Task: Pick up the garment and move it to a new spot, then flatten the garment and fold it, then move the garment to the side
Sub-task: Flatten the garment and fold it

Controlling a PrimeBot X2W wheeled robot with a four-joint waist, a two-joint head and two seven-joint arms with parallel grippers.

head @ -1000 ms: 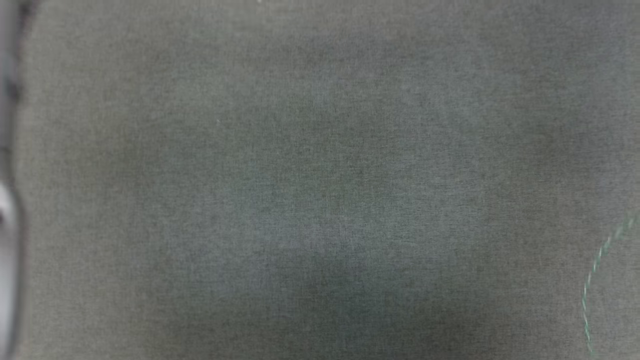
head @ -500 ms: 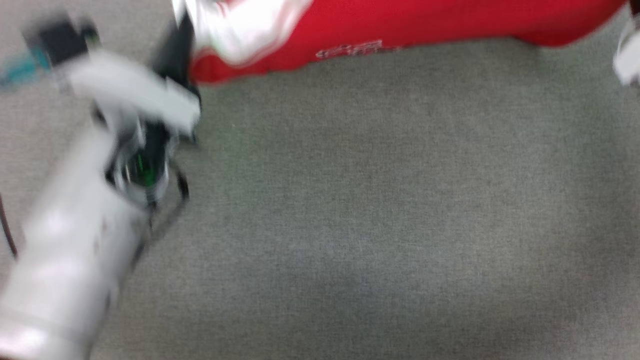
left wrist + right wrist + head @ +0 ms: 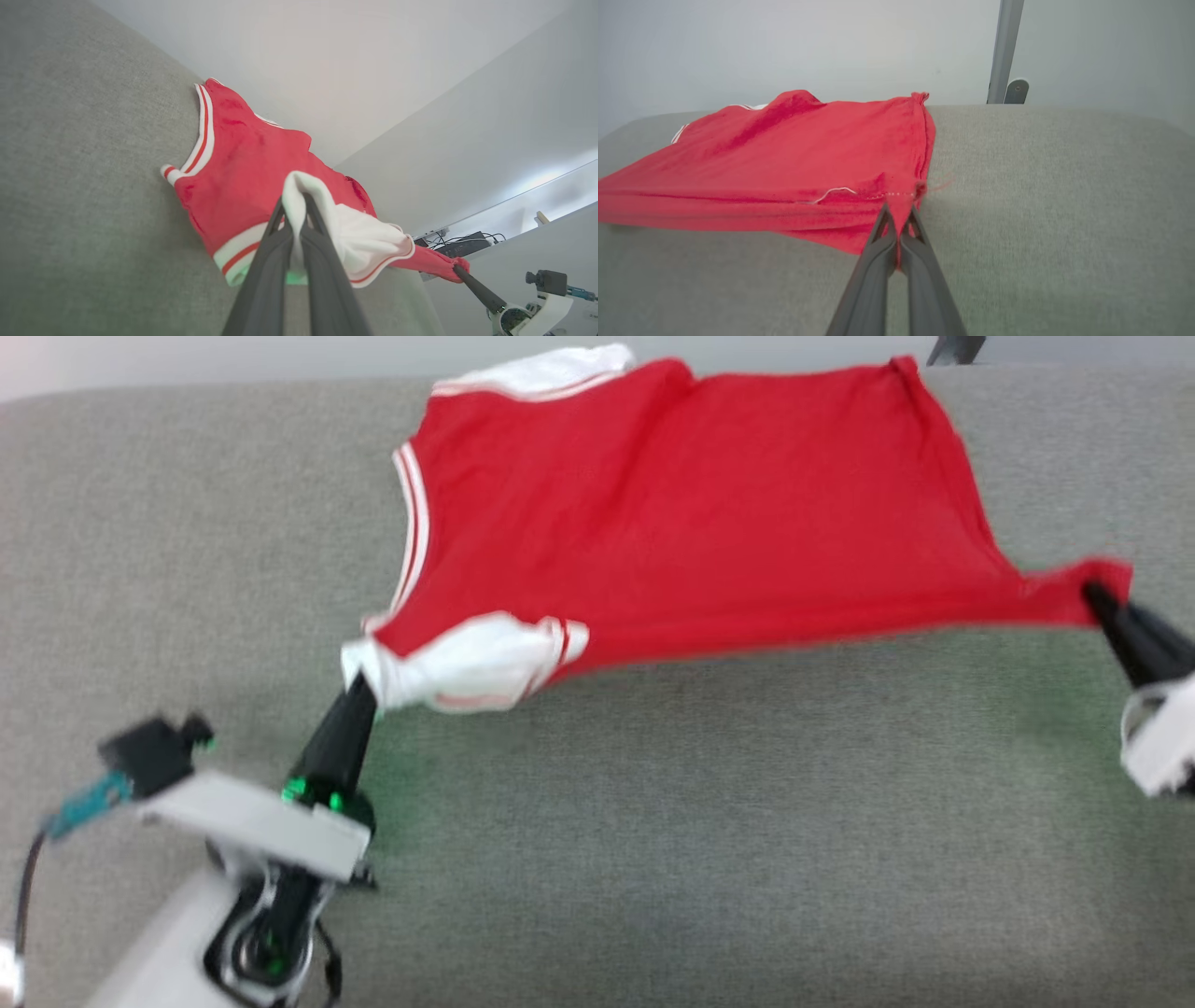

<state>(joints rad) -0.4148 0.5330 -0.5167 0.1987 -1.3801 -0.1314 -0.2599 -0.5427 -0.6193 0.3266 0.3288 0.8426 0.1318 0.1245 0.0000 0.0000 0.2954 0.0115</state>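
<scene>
- Head view shows the garment (image 3: pixel 691 513) lying red side up on the far part of the grey fabric surface (image 3: pixel 653 859). Its far edge is close to the back border of this surface. Its near edge is pulled into a tight line between the two arms and seems a little lifted.
- The left gripper (image 3: pixel 359 698) has its fingers pressed together on the white sleeve (image 3: pixel 467 663) at the near left corner. In the left wrist view the white cloth wraps over the fingertips and sits between them.
- The right gripper (image 3: pixel 1100 599) has its fingers closed as well, on the red hem corner (image 3: pixel 920 189) at the near right, with cloth pinched between the tips.
- I judge that the two corners are held well apart to keep the cloth tight, so that it can lie flat without wrinkles. Folding is not yet begun.
- White stripe trim (image 3: pixel 411 523) runs along the left opening. No print is visible on this side.
- Behind the surface stands a pale wall (image 3: pixel 784 42), with a grey metal post (image 3: pixel 1004 51) beyond the right of the garment. Cables and a dark box (image 3: pixel 467 240) lie far away in the left wrist view.
- The only obstacle, in my opinion, is the cloth itself: the bunched sleeve may slip under the red body when lowered.
</scene>
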